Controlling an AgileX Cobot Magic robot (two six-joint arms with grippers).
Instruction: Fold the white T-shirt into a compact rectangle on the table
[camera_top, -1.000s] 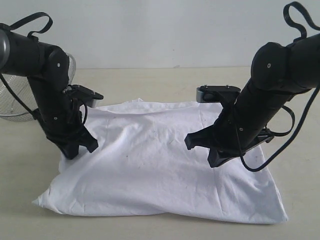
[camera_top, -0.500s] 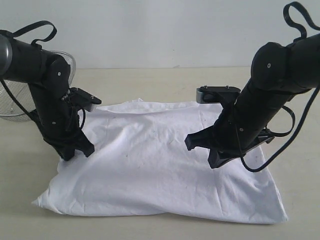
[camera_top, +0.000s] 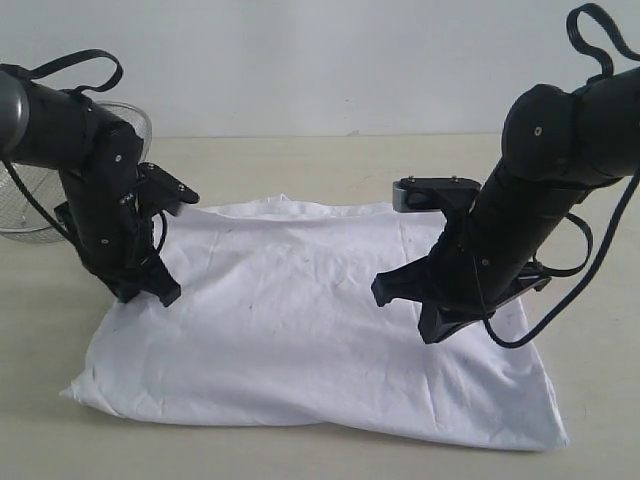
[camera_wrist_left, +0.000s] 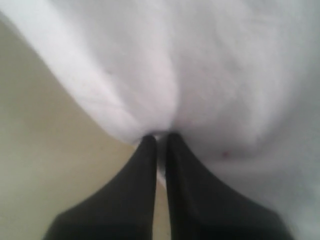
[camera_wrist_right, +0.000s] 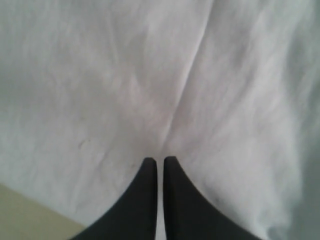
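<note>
**left gripper pinched on the spread white t-shirt**

the white t-shirt (camera_top: 300, 320) lies spread on the table (camera_top: 300, 160), roughly in the middle of the exterior view, with a plain white face up and a few soft creases. its near edge runs close to the front of the tabletop.

the left gripper (camera_top: 150, 290) is down at the shirt's left edge. in the left wrist view, the left gripper (camera_wrist_left: 159, 139) has its fingers pressed together on a small pucker of the white t-shirt (camera_wrist_left: 210, 65), and folds fan out from the tips. bare table (camera_wrist_left: 45, 165) shows beside the cloth.

the right gripper (camera_top: 438, 325) hovers above the right part of the shirt, inward of its right edge. in the right wrist view, the right gripper (camera_wrist_right: 160, 161) is closed to a thin slit above the white t-shirt (camera_wrist_right: 125, 75), and a crease runs away from the tips. a corner of table (camera_wrist_right: 25, 215) shows past the hem.

a wire-mesh basket (camera_top: 20, 215) stands at the far left, behind the left arm and apart from the shirt.
</note>
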